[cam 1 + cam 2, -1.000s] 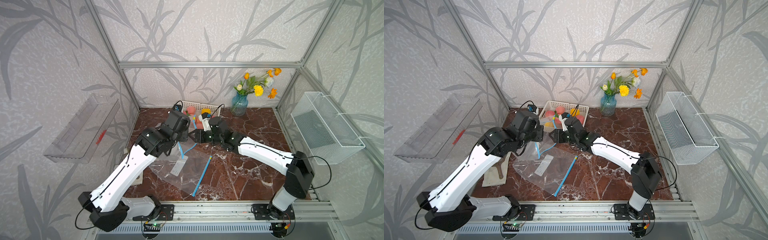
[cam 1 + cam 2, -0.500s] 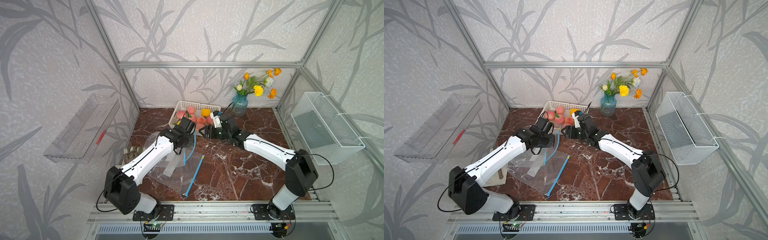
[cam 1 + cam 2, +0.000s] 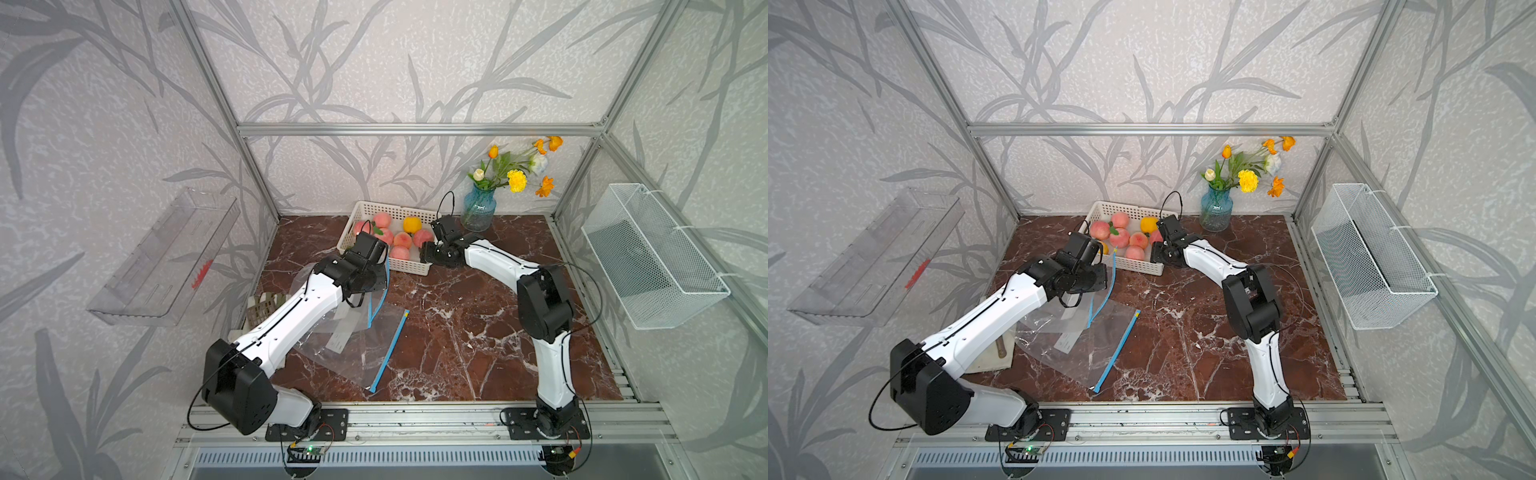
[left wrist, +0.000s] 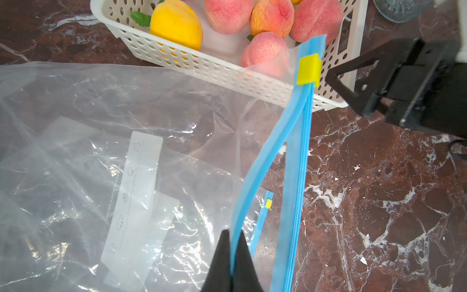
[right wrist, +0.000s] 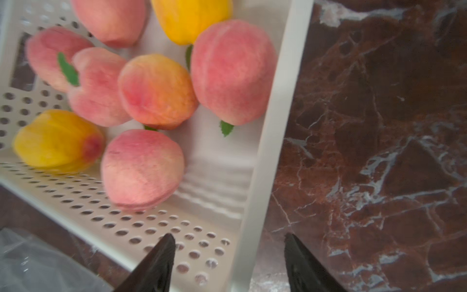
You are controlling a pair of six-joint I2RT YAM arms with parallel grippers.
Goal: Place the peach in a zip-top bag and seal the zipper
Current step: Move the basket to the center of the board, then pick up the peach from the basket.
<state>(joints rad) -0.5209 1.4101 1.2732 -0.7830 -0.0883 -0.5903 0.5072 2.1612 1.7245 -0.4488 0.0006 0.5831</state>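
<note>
- Right gripper (image 5: 228,242), jaws spread, hovers at the basket (image 5: 275,126) corner; nearest peach (image 5: 142,169) just inside.
- Left gripper (image 4: 231,240) pinches the bag (image 4: 88,113) by its zipper edge beside the basket.

Our left gripper (image 4: 232,236) has sunk lower with the zip-top bag (image 4: 156,101); our right gripper (image 5: 228,236) has backed to the basket's (image 5: 275,113) corner.

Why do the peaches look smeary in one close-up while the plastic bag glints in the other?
Right wrist view: the peaches and basket rim are soft, probably motion blur or too close to focus. Left wrist view: sharp, but the wrinkled clear bag throws white glare. Both top views: even light.
</note>
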